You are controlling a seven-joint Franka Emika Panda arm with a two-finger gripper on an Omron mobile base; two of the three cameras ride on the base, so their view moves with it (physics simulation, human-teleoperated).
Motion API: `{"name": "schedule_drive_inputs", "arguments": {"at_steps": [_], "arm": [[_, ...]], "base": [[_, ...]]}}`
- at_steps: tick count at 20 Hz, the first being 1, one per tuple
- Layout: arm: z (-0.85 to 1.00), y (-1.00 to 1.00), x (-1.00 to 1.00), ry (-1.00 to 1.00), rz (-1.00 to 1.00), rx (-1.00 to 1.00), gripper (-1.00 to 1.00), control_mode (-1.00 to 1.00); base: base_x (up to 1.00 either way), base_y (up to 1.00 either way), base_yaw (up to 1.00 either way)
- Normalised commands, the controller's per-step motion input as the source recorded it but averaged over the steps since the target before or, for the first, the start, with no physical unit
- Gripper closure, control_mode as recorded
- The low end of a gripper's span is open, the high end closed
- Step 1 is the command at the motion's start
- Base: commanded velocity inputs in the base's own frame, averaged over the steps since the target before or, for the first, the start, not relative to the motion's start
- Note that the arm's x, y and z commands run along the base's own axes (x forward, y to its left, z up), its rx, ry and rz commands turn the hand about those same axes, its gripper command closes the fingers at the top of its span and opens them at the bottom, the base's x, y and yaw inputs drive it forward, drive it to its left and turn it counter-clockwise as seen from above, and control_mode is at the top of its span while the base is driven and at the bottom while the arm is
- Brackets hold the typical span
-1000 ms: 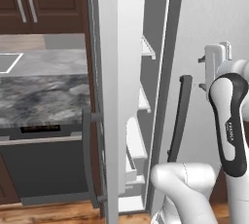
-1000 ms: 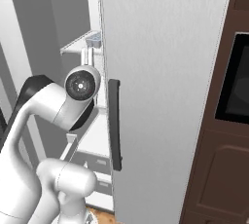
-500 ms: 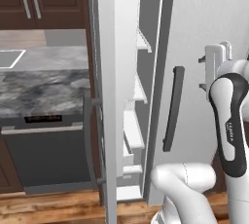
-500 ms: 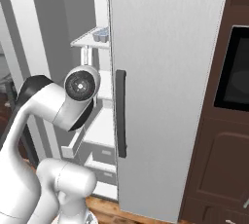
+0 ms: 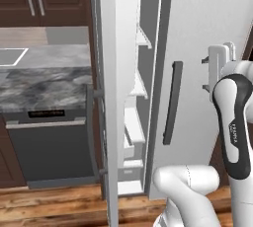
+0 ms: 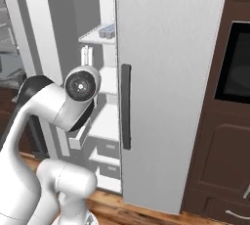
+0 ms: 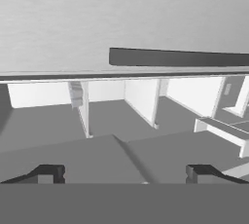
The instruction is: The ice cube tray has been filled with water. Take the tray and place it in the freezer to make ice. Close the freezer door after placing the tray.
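The whole scene shifts slightly against a second ago, so the base is driving beside the open freezer (image 5: 138, 90), its pincer (image 7: 125, 173) apart and empty.

Freezer (image 5: 141, 73) interior, reached through the tall gap between the open freezer door (image 5: 111, 97) on its left and the shut fridge door (image 5: 207, 48) on its right. White shelves (image 5: 138, 85) cross the compartment at several heights, leaving free slots between them; drawers (image 5: 129, 144) close off the bottom. The fridge door's bar handle (image 5: 172, 101) stands proud just right of the gap. Left of the freezer door, the counter (image 5: 44, 80) edge lies near. The claw (image 7: 124, 172), jaws wide apart, faces the shelf bays below the handle.
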Motion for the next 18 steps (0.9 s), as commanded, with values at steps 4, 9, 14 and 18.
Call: {"name": "schedule_drive_inputs", "arguments": {"at_steps": [4,9,14,18], "arm": [[0.00,0.00,0.00,0.00,0.00,0.00,-1.00,1.00],[0.00,0.00,0.00,0.00,0.00,0.00,-1.00,1.00],[0.00,0.00,0.00,0.00,0.00,0.00,-1.00,1.00],[0.00,0.00,0.00,0.00,0.00,0.00,-1.00,1.00]], "base": [[-0.29,0.40,0.00],[-0.11,0.58,0.00],[-0.04,0.68,0.00],[-0.18,0.28,0.00]]}}
